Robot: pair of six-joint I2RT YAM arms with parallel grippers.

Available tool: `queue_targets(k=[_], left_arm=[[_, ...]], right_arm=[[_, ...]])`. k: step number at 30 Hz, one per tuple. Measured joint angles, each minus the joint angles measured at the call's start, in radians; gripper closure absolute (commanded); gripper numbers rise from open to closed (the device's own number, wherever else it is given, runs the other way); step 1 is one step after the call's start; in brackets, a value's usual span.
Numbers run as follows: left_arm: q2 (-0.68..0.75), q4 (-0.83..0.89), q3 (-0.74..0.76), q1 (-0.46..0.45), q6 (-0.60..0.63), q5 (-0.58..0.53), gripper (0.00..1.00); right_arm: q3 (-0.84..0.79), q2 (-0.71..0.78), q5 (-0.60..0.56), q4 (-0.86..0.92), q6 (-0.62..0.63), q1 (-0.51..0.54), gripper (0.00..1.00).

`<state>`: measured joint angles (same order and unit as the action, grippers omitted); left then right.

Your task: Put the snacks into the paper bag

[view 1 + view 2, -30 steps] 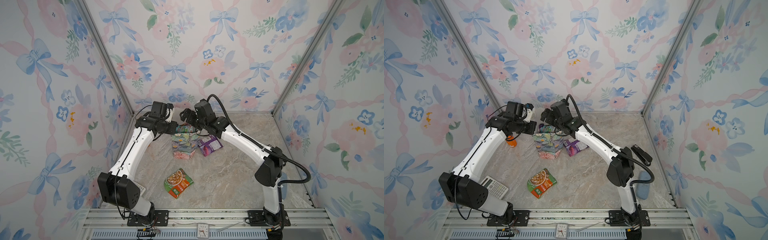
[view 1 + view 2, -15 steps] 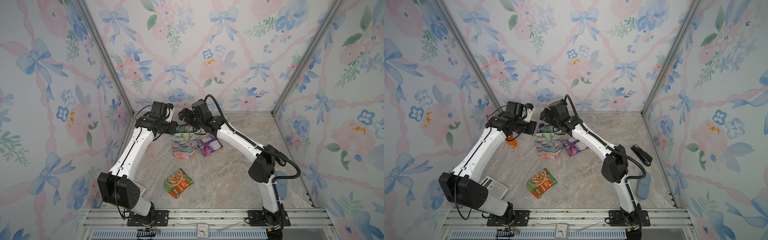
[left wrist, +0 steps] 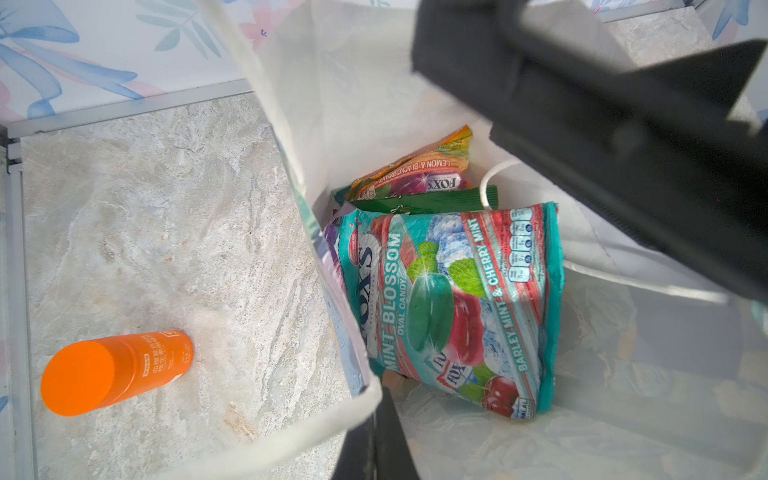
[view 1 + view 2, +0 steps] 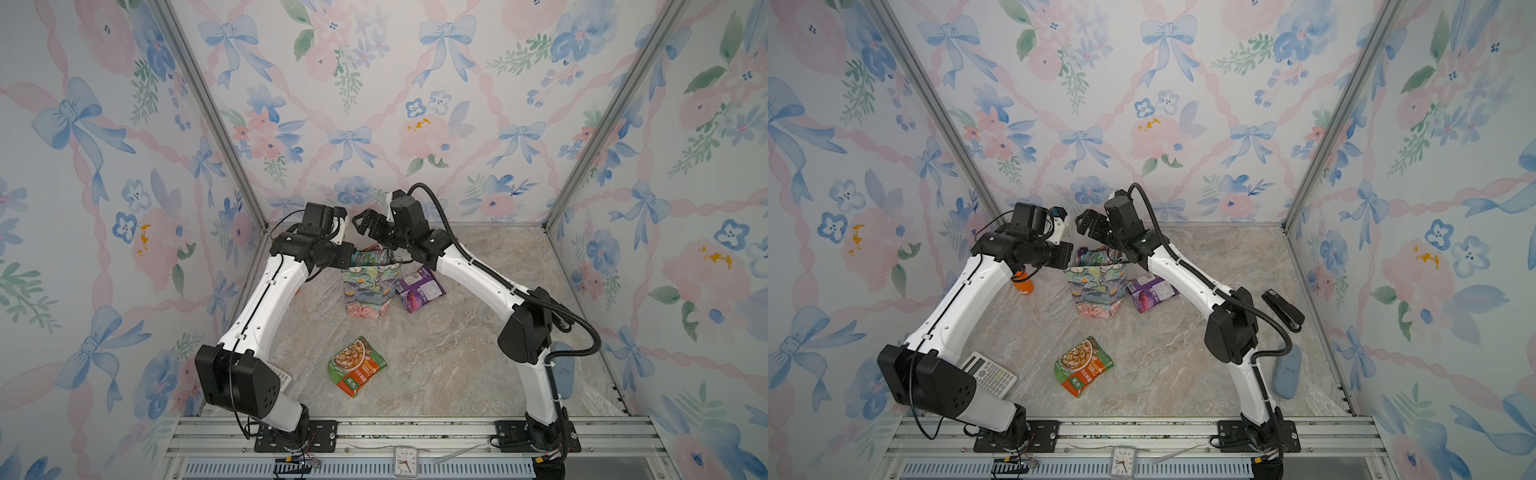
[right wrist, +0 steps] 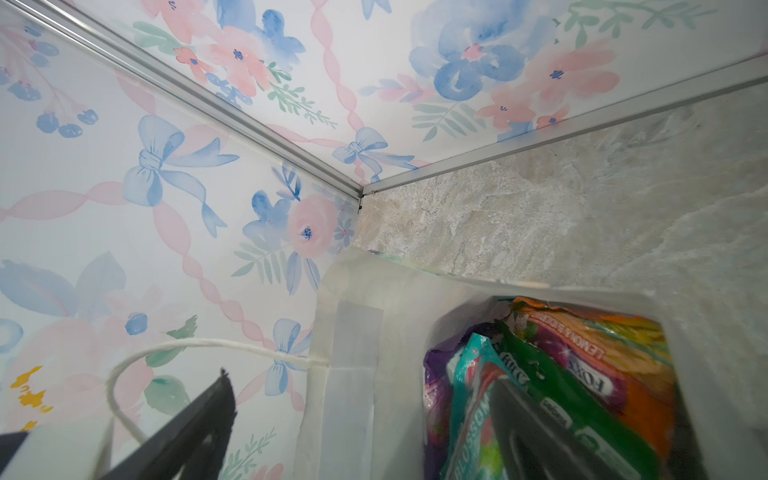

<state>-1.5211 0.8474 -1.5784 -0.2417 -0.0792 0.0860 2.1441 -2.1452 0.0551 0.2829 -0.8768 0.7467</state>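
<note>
The floral paper bag (image 4: 368,291) (image 4: 1096,291) stands upright at the back of the floor. My left gripper (image 4: 353,259) (image 3: 376,415) is shut on its left rim. My right gripper (image 4: 365,224) (image 5: 361,378) hangs open over the bag's mouth, straddling a side wall, with one finger (image 5: 536,432) inside above the packets. Inside the bag lie several snacks: a teal mint packet (image 3: 449,303), a green one (image 3: 428,201) and a yellow-orange one (image 3: 415,170). A purple packet (image 4: 419,289) lies just right of the bag. The noodle-picture packet (image 4: 357,365) lies nearer the front.
An orange-capped bottle (image 4: 1022,282) stands left of the bag under my left arm. A calculator (image 4: 988,370) lies at the front left. A black stapler (image 4: 1283,309) and a blue pad (image 4: 1287,372) lie along the right wall.
My right gripper has drifted slightly up and left above the bag, and that arm's elbow has shifted left. The left arm holds still on the rim.
</note>
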Motion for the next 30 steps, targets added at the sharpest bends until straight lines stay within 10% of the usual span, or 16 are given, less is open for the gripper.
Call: queue_targets(k=[30], left_arm=[[0.002,0.0,0.0,0.0,0.0,0.004,1.0]], right_arm=[[0.18,-0.018,-0.255,0.337,0.051,0.074,0.04]])
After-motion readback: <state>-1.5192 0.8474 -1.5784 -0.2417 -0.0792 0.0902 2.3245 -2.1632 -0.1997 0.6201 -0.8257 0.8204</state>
